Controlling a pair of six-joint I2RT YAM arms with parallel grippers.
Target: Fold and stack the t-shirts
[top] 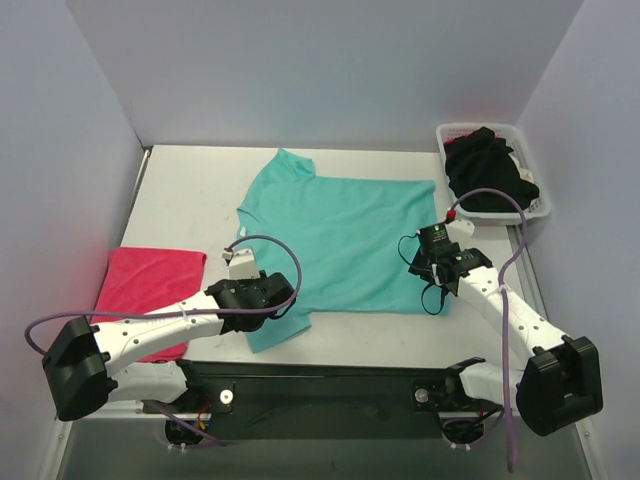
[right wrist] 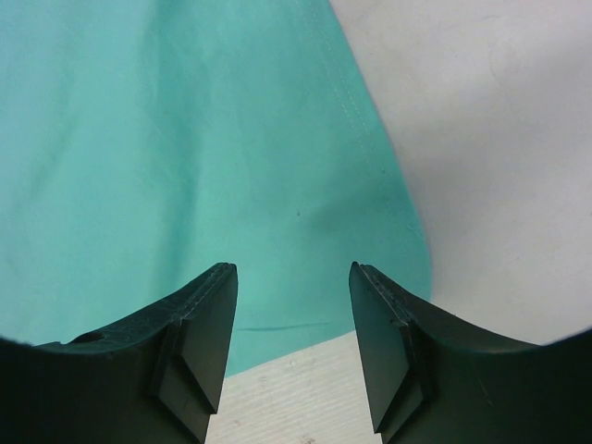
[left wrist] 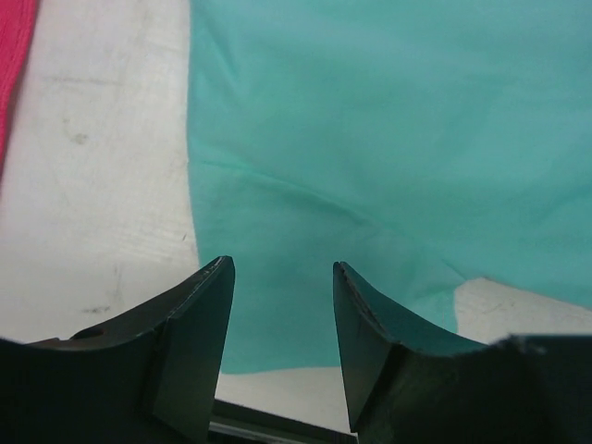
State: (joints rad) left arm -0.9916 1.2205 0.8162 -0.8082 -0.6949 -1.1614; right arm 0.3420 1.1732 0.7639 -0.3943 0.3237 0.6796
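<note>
A teal-green t-shirt [top: 340,240] lies spread flat in the middle of the table. My left gripper [top: 285,297] hovers over its near left corner, jaws open, with teal cloth [left wrist: 370,139] showing between and beyond the fingers and nothing pinched. My right gripper [top: 428,262] stands over the near right corner of the same shirt [right wrist: 185,157], also open and empty. A pinkish-red t-shirt [top: 148,290] lies folded at the left edge of the table; its edge [left wrist: 14,74] shows in the left wrist view. Black t-shirts [top: 485,175] are piled in the basket.
A white slotted basket [top: 540,205] stands at the back right corner. Grey walls close the table in on the left, back and right. The black base rail [top: 330,385] runs along the near edge.
</note>
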